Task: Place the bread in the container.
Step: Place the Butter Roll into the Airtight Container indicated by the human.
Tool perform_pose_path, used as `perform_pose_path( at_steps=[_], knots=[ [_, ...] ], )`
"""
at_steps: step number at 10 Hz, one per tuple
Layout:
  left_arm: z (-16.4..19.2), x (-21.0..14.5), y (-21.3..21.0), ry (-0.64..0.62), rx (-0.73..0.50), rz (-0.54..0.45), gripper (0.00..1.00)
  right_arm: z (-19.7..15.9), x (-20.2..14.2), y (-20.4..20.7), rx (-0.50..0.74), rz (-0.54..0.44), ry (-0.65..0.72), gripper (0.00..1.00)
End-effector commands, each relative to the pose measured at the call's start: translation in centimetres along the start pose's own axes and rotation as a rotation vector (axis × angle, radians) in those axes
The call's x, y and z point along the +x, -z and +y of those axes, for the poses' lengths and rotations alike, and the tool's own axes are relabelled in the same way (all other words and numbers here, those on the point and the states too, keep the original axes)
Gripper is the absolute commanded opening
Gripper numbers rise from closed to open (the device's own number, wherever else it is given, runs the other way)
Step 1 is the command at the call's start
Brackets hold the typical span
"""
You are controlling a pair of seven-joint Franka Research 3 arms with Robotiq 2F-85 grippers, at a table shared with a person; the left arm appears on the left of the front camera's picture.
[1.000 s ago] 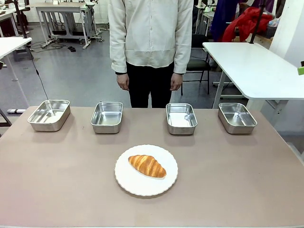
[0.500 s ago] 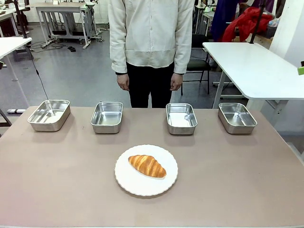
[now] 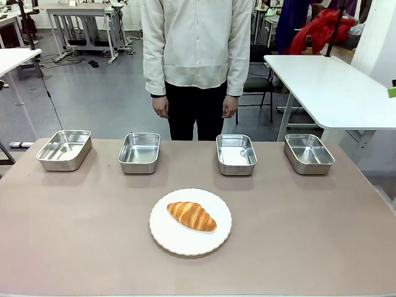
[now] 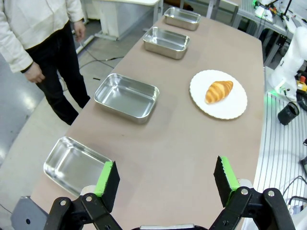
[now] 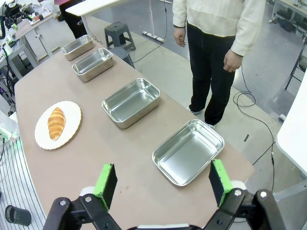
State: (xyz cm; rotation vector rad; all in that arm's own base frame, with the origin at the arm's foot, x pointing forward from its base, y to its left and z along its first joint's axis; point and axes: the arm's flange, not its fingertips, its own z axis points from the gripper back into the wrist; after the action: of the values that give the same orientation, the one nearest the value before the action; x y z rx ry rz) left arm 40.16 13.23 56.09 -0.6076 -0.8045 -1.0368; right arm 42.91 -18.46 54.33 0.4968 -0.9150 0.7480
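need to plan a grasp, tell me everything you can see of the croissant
The croissant is golden-brown, with ridged, flaky-looking segments, darker stripes across its back and tapered ends. It looks whole. It lies flat, slantwise in the front view, one tip toward the far left and the other toward the near right, roughly at the middle of a round white scallop-edged plate. Only the plate touches it.

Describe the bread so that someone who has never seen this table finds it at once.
Start at the tan table with a person standing at its far side. Nearer than its row of four steel pans, around the middle, lies a round white plate. On it rests the bread: a golden-brown ridged crescent, the one brown, flaky thing among shiny metal.
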Motion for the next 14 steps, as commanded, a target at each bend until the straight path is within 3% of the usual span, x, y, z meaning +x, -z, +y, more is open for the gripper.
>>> perform_pose_path(
  at_steps=[1,14],
  knots=[
    [-0.18,0.04,-0.12,-0.001,-0.004,0.012,1.0,0.02,0.16,0.07,0.002,-0.007,0.003,1.0],
    [-0.18,0.04,-0.12,-0.001,-0.004,0.012,1.0,0.02,0.16,0.07,0.002,-0.007,0.003,1.0]
  ],
)
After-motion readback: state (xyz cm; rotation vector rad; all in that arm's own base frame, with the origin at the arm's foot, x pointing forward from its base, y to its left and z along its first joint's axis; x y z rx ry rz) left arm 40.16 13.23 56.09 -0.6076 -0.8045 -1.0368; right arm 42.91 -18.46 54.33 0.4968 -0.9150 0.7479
